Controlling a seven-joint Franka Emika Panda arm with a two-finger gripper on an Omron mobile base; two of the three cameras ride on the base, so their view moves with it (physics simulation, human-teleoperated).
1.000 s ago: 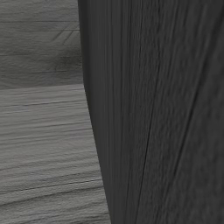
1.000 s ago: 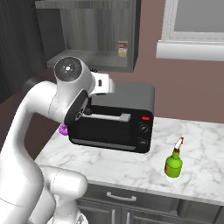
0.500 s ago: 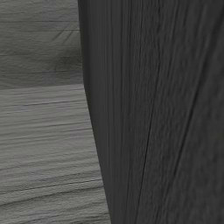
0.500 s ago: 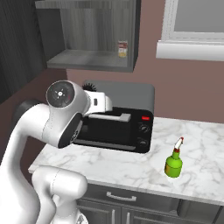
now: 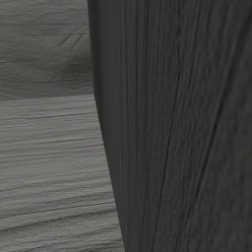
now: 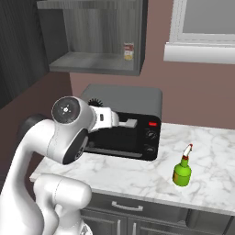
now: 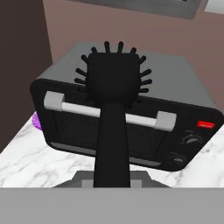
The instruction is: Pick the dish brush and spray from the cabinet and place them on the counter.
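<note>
A black dish brush (image 7: 114,78) stands out from my gripper (image 7: 112,181), which is shut on its handle. Its bristled head hangs in front of the top of the black toaster oven (image 7: 183,109). In the right base view the brush's bristles (image 6: 95,102) peek out behind my arm's big joint, level with the oven's top. The green spray bottle (image 6: 182,171) with a red and white nozzle stands upright on the marble counter (image 6: 137,176), to the right of the oven. The open grey wall cabinet (image 6: 92,62) hangs above the oven.
A small can (image 6: 129,51) stands at the cabinet's right end. A purple thing (image 7: 38,122) lies on the counter left of the oven. A window sill (image 6: 199,53) juts out at the upper right. A dark wood panel (image 5: 187,123) stands close in the left base view.
My arm has come down from cabinet height with the dish brush in its grip and now holds it in front of the toaster oven. The spray bottle has not moved.
</note>
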